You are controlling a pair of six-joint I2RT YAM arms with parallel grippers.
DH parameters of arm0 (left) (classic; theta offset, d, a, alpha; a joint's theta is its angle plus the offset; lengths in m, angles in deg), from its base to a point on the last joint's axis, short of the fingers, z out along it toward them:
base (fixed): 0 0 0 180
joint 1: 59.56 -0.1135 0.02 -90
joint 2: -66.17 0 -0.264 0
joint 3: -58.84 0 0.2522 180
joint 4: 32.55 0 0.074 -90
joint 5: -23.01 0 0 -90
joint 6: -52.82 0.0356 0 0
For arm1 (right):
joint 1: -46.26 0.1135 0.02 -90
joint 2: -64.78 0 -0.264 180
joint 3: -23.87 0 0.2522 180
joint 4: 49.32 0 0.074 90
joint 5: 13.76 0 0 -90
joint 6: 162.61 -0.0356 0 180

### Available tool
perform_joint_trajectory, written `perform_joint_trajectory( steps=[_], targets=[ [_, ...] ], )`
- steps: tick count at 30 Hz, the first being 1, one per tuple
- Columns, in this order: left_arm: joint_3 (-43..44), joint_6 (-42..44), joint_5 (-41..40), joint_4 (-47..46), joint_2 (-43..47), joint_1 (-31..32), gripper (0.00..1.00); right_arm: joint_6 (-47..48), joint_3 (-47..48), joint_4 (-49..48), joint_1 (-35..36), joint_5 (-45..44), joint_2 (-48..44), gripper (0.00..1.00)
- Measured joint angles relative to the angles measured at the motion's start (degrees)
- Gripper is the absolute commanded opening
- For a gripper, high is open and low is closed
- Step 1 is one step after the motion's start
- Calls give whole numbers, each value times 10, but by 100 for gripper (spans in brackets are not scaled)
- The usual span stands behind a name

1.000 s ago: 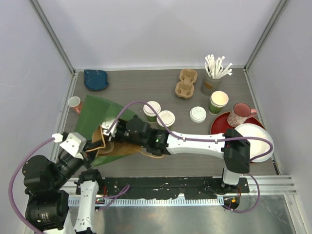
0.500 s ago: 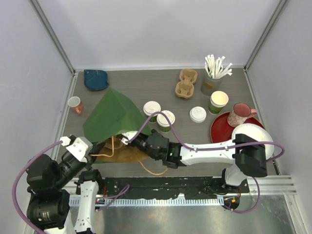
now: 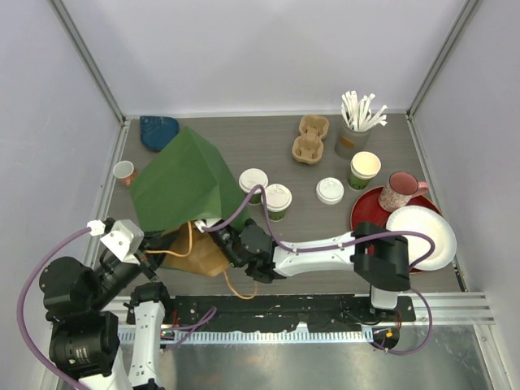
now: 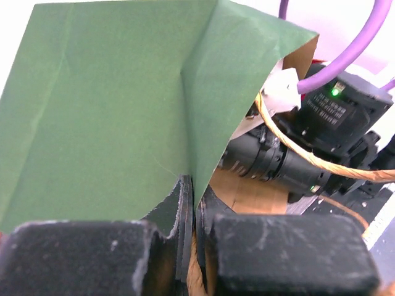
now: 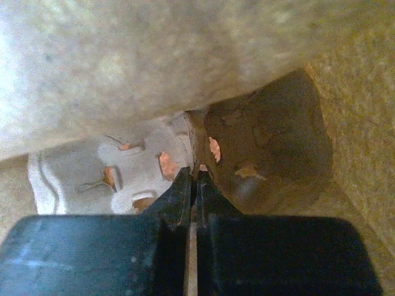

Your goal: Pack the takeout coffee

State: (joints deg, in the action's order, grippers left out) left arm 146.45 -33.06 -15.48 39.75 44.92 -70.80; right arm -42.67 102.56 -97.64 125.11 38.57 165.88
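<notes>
Beyond the right end effector (image 5: 192, 180), up and to its right on the worktop (image 3: 244, 145), the 2 takeout coffees stand upright w/ lids on. The first lidded cup (image 3: 253, 183) and second lidded cup (image 3: 277, 199) sit just beside each other, both outside the bag, so neither's packed yet.

The green paper bag (image 3: 183, 183) is propped up, mouth toward the arms. The left end effector (image 4: 192, 187) is clamped on the bag's edge at the mouth, prob. to pin it and keep it open. The right end effector is reached into the brown interior, fingers closed together. Can't tell if it's nipping paper or nothing; my guess is it's spreading the walls to make room. An orange handle loop (image 4: 321, 163) hangs across the mouth and could snag a cup going in.

Further right of that end effector are a spare lid (image 3: 330, 190), a lidless cup stack (image 3: 364, 169), a pink mug (image 3: 398, 191) on a red plate (image 3: 366, 216), a white plate (image 3: 424, 226), a cardboard carrier (image 3: 309, 138) and a stirrer pot (image 3: 351, 143). The right forearm lies just in front of the cups, so it'd need to back out of the bag first.
</notes>
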Motion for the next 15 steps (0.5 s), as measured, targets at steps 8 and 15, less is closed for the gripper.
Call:
perform_joint_trajectory(
  steps=[8,15],
  targets=[
    [-4,-85,17,-77,-1,-2,0,15,106,-80,-3,-16,90,1],
    [-14,-147,16,-123,-15,-6,0,14,186,-126,-14,-19,161,1]
  ],
)
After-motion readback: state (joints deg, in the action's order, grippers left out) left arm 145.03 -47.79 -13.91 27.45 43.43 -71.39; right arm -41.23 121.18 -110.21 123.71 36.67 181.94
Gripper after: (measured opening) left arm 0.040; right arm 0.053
